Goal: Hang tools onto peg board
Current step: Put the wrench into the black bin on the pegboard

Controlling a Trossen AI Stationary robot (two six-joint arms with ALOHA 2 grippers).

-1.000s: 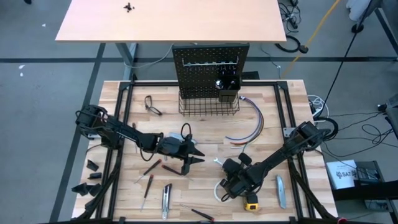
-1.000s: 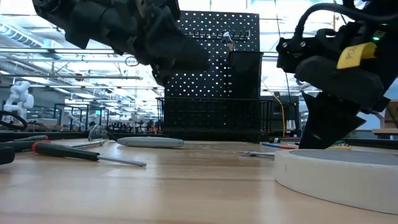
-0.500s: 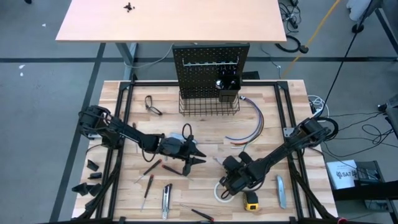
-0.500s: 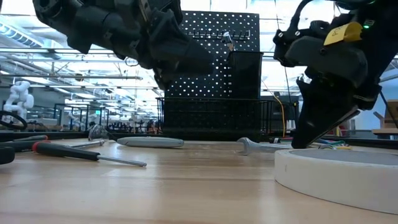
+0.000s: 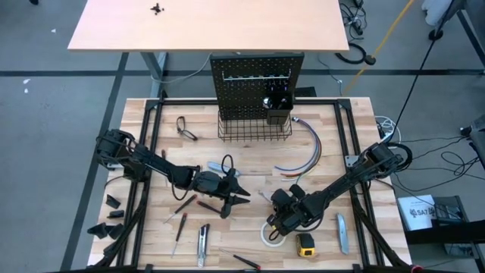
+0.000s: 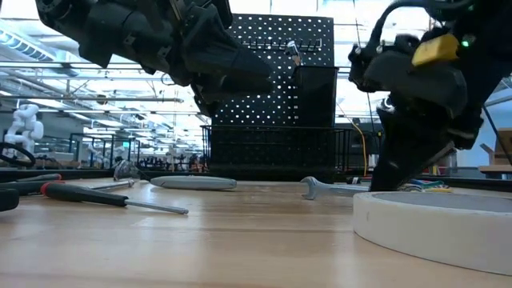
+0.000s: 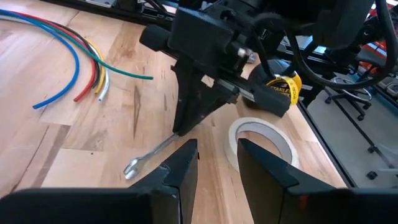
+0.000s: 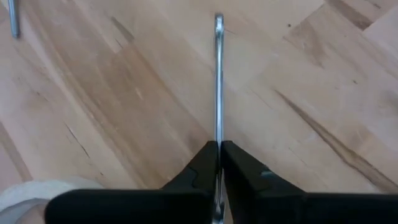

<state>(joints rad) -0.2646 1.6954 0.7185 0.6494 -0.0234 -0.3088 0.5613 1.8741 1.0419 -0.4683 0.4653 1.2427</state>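
Slim silver steel wrench (image 8: 218, 74): held on edge at pale wooden tabletop (image 8: 124, 93), mid-right, beside white tape roll (image 7: 264, 140). Likely light, rigid, slick; pinch shank near middle (less swing). Right gripper (image 8: 219, 163) pinching its shank. Left gripper (image 7: 214, 163) hovers near, fingers slightly parted, empty. Black perforated peg board (image 5: 256, 83) well apart.

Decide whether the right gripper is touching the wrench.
Touching. The right wrist view shows the right gripper with its fingers closed on the wrench, whose shaft runs out from between them.
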